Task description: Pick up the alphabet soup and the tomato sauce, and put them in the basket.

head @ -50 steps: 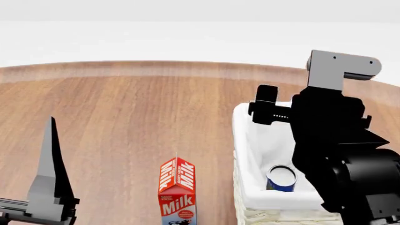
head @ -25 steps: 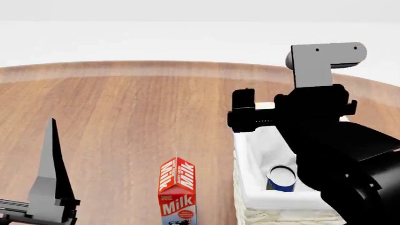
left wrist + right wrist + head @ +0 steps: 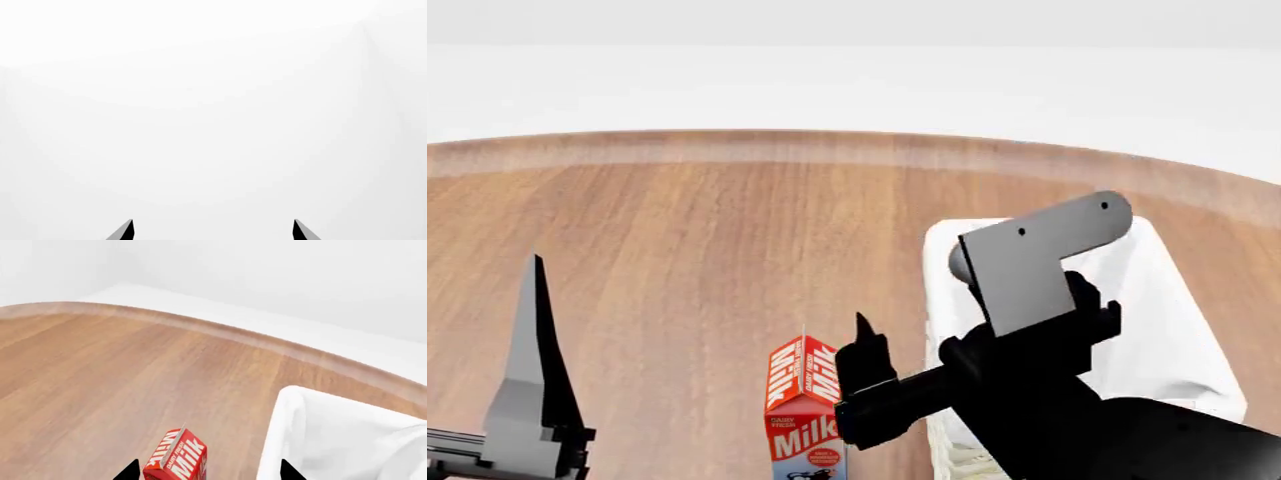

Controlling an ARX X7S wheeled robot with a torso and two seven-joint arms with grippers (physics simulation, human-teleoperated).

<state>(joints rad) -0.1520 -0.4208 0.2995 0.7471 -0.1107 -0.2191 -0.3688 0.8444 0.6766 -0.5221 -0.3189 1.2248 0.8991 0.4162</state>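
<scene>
The basket (image 3: 940,262) stands at the right of the wooden table, and its white cloth rim also shows in the right wrist view (image 3: 288,410). My right arm covers the basket's near part, so the alphabet soup is hidden. The tomato sauce is out of view. My right gripper (image 3: 864,345) hangs just left of the basket, above and beside a milk carton; in its wrist view the gripper (image 3: 208,471) is open and empty. My left gripper (image 3: 539,290) is raised at the near left, open and empty, and faces a blank white wall (image 3: 212,231).
A red milk carton (image 3: 805,410) stands upright just left of the basket's near corner, and shows between my right fingertips in the wrist view (image 3: 177,458). The round wooden table (image 3: 694,260) stretches bare to the left and far side.
My right arm swung from above the basket down and to the left, ending beside the milk carton. It now covers the blue can that showed in the basket. The left arm stayed still.
</scene>
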